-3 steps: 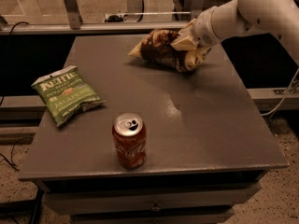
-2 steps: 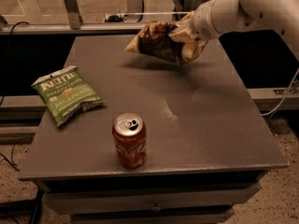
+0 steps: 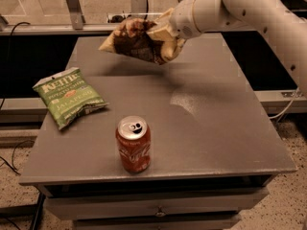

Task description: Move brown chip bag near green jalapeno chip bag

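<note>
Views: one camera view.
Where it looks from: high up, by the front edge of the table [image 3: 216,143].
Which way it faces: down and toward the table's far side.
How near: close; the table fills most of the view.
Closest to the camera: the red can [image 3: 134,145].
Left side of view: the green jalapeno chip bag [image 3: 69,97].
Far side, top of view: the gripper [image 3: 165,38], on an arm from the right, holding the brown chip bag [image 3: 132,40] above the table.
</note>
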You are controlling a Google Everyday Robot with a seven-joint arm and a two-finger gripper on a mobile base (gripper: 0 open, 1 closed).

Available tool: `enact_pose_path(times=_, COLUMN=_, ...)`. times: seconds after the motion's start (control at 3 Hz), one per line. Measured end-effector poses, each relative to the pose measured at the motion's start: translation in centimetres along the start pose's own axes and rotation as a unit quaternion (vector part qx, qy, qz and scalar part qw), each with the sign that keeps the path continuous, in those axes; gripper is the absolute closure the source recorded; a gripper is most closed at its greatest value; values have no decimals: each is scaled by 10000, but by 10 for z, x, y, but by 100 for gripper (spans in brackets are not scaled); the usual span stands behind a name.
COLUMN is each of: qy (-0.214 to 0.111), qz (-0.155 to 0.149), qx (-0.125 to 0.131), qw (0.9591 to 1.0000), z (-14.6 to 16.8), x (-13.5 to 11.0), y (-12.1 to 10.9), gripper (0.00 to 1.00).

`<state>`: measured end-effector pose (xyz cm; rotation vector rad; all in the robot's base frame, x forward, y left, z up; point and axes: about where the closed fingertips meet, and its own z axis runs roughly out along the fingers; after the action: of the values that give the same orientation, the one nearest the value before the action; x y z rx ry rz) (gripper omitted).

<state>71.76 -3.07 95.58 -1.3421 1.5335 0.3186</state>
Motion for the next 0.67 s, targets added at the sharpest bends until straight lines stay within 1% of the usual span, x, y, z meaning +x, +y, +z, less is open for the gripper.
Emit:
enact_pose_path(times=0.33, qy=-259, qz=29, qx=-352, qw=9990, z=38, x=-14, y=24, gripper=100)
enact_pose_path(times=0.67, qy=-427, qz=138, qx=-651, qw=9969, z=68, x=-20, y=45, gripper=100)
